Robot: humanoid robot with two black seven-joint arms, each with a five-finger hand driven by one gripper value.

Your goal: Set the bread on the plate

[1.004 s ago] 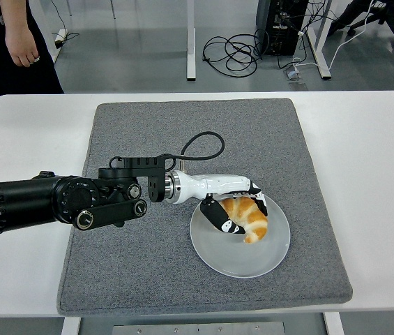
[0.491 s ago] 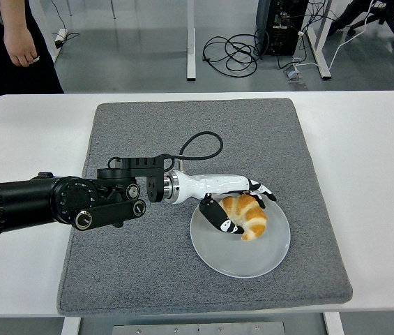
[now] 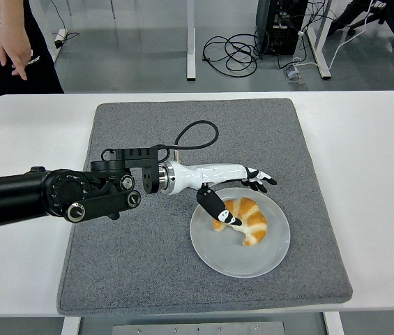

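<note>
Change: since a second ago the left hand [image 3: 233, 190] has let go of the bread [image 3: 245, 219] and lifted off it; earlier its fingers were wrapped round the bread, and half a second ago they had begun to spread.

Head view, hand: the left hand now hovers over the far-left rim of the plate [image 3: 277, 252]. Its fingers [image 3: 261, 178] stretch out flat, pointing right, above and beyond the bread. The thumb [image 3: 214, 207] points down toward the bread's near-left side; whether it touches cannot be told. The hand holds nothing.

Head view, bread: a golden croissant, curved, lying on the plate in its far and middle part, with bare plate showing to the right and near side. It has shifted only slightly since the earlier frames.

Head view, plate: a pale round plate on the grey mat [image 3: 141, 265], toward the mat's near right. The mat lies on the white table [image 3: 371, 174].

Head view, arm: the left arm reaches in from the left edge, low over the mat. No right arm shows.

Head view, person: a person's hand [image 3: 13, 47] hangs at the top left, beyond the table, and reaches a little lower than before.

Meaning: the bread rests on the plate unheld, so the placing looks done; what seems left is drawing the hand away without nudging the bread.
</note>
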